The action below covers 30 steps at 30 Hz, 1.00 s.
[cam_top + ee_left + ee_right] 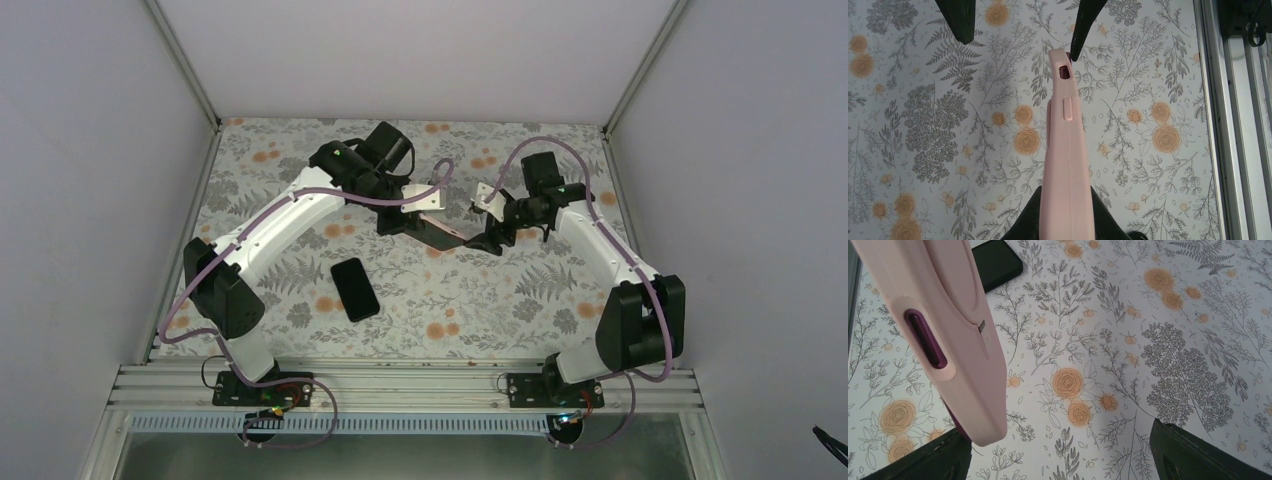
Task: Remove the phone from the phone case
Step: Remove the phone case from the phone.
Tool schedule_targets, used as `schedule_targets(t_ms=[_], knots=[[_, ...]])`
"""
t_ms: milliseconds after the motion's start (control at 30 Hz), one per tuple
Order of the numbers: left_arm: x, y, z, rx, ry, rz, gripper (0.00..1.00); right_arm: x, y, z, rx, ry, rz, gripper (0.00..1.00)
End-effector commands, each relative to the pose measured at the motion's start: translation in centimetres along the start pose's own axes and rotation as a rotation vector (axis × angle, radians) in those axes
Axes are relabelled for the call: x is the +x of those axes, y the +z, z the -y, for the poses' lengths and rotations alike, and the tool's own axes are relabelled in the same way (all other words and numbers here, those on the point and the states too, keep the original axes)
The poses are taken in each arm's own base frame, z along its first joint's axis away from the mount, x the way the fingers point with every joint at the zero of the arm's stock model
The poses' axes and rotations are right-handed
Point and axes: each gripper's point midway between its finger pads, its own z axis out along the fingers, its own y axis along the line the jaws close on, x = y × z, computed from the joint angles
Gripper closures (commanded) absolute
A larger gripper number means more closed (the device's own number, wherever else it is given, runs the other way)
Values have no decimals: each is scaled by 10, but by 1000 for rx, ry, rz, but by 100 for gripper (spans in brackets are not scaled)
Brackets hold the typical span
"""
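Observation:
The black phone (pixel 355 288) lies flat on the floral table, apart from the case; its corner shows in the right wrist view (pixel 995 262). My left gripper (pixel 398 220) is shut on the pink phone case (pixel 1068 150) and holds it edge-on above the table (pixel 923 125). The case's edge looks pink from above (pixel 440 230), and purple lining shows through its cutouts. My right gripper (pixel 492 240) is open at the case's far end (pixel 948 330). One of its fingers (pixel 923 460) sits by that end, the other (pixel 1198 455) stands well clear.
The table has white walls on three sides. A metal rail (pixel 1238 125) carrying the arm bases runs along the near edge (pixel 400 385). The phone lies between the left arm's base and the raised case.

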Motion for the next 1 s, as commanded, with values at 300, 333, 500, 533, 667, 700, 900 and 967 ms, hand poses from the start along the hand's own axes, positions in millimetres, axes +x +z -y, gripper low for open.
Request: schedule_targets(t_ms=[300, 333, 500, 533, 667, 700, 900, 967], knots=[[-21, -11, -4, -13, 24, 79, 98, -19, -26, 6, 12, -38, 77, 9], [-22, -12, -4, -12, 25, 84, 98, -19, -26, 7, 9, -36, 77, 9], [-21, -11, -6, -24, 28, 82, 98, -18, -26, 2, -12, -39, 76, 9], [-21, -11, -6, -24, 29, 84, 98, -17, -26, 2, -9, -38, 76, 9], [-22, -10, -6, -21, 30, 89, 98, -14, -23, 1, -13, -31, 72, 9], [-22, -9, -5, -19, 31, 88, 98, -13, -22, 2, -13, -29, 70, 9], [-24, -11, -6, -22, 30, 95, 98, -10, -18, 4, -11, -22, 72, 9], [-24, -12, -6, -22, 31, 96, 98, -9, -17, 5, -12, -18, 71, 9]])
